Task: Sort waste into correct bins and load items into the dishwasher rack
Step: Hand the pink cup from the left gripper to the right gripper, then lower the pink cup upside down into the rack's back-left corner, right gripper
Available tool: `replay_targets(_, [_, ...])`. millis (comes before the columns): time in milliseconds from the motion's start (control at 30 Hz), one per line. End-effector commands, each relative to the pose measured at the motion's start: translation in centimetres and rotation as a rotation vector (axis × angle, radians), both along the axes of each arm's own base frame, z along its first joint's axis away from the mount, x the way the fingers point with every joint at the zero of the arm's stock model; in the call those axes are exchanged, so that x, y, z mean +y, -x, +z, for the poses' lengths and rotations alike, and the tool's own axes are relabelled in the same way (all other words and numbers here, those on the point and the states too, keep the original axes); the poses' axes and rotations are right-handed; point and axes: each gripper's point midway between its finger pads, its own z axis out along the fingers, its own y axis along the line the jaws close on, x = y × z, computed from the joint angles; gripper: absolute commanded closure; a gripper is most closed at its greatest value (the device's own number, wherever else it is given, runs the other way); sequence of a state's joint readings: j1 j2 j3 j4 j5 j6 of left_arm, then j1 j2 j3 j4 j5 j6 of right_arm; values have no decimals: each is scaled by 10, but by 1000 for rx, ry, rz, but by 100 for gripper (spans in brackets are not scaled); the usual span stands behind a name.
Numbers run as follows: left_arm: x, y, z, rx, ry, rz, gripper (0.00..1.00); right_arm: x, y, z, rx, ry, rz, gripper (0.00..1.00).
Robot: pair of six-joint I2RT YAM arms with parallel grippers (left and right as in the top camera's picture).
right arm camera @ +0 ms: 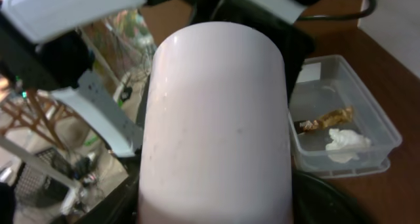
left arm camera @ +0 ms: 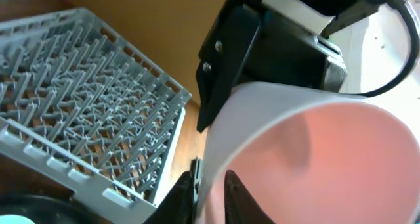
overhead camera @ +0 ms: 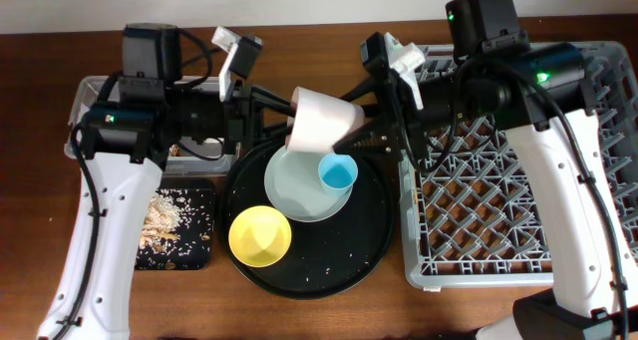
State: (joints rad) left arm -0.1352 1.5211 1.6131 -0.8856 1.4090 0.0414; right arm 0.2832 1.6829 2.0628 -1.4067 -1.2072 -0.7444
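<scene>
The pink cup [overhead camera: 321,121] hangs tilted above the round black tray, between both grippers. My left gripper [overhead camera: 289,116] is opening at its rim; the left wrist view shows the fingers [left arm camera: 211,184] on either side of the cup wall [left arm camera: 328,152]. My right gripper [overhead camera: 351,133] reaches in from the right. In the right wrist view the cup body [right arm camera: 216,119] fills the space between its fingers [right arm camera: 216,207], which lie against both sides. The blue cup [overhead camera: 337,170] sits on the grey-green plate [overhead camera: 294,185], with the yellow bowl [overhead camera: 260,234] beside it. The dishwasher rack [overhead camera: 518,200] is at right. The chopsticks are out of view.
The round black tray [overhead camera: 369,230] holds the plate, bowl and crumbs. The clear tub [right arm camera: 367,119] at back left holds the white napkin [right arm camera: 348,140] and the wrapper [right arm camera: 327,119]. The shallow black tray [overhead camera: 199,195] at front left holds the food scraps [overhead camera: 164,220].
</scene>
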Motion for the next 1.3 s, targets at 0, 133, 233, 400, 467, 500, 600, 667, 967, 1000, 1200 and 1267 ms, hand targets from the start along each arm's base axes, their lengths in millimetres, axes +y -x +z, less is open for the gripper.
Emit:
replay_targets(0, [3,-6,-23,71,-108,80,83,2,-1,5,-27,-17,13,60])
replay_targets(133, [5,-3,-32,82,-146,89,83,3,-2,5,-35,-20,13,60])
replay_targets(233, [8,-5,-40,98,-183,111,83,4,-2,9,-41,-37,21,59])
replay_targets(400, [11,-9,-48,100,-228,143,82,4,1,12,-37,-58,35,57])
replay_targets(467, [12,-11,-51,100,-250,159,82,5,3,17,-37,-85,51,57])
replay_targets(500, [14,-13,-54,97,-265,171,78,5,4,17,-36,-86,52,57])
replay_targets(600, [33,-35,-75,84,-404,305,71,-2,-3,18,-9,-83,18,59])
replay_targets(667, [52,-48,-78,104,-429,388,68,-12,-11,17,20,-80,-25,59])
replay_targets(967, [113,-60,-110,221,-612,604,59,-115,-106,-64,176,451,-770,64])
replay_targets(1000, [112,-58,-112,232,-624,600,59,-137,-118,-71,203,520,-932,64])
replay_targets(1200, [96,-47,-132,266,-655,539,59,-198,-160,-106,276,683,-1349,64])
replay_targets(1267, [98,-43,-146,286,-698,539,59,-197,-176,-123,288,705,-1349,64])
